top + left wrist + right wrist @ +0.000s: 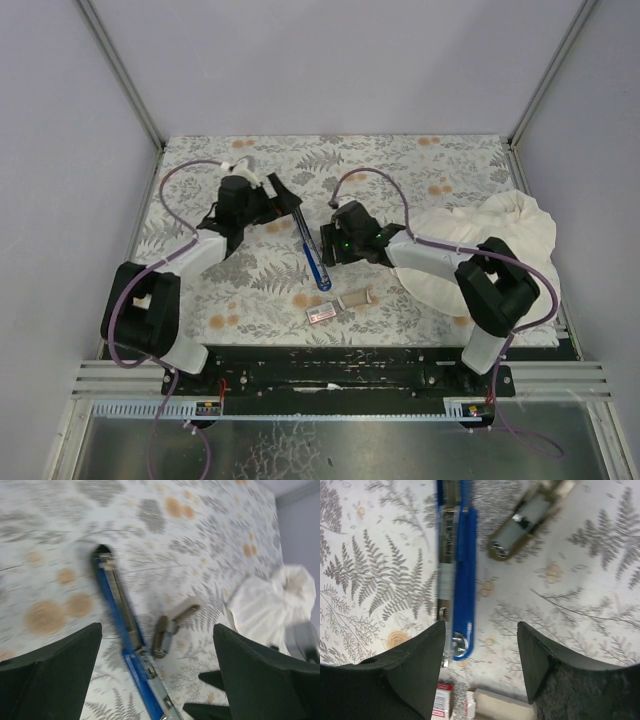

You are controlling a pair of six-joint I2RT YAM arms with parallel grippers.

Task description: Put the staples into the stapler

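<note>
Behind right end effector (480,630) finger, staples box (441,700) half hidden; stapler (462,580) blurred.

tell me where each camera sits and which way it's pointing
Top external: above and behind the bases, looking down on the table; both arms show.
Left wrist: on the left gripper, looking down at the stapler; its two fingers show.
Right wrist: on the right gripper, facing down at the table; its two fingers show.
Shared: both wrist views show the stapler.
</note>
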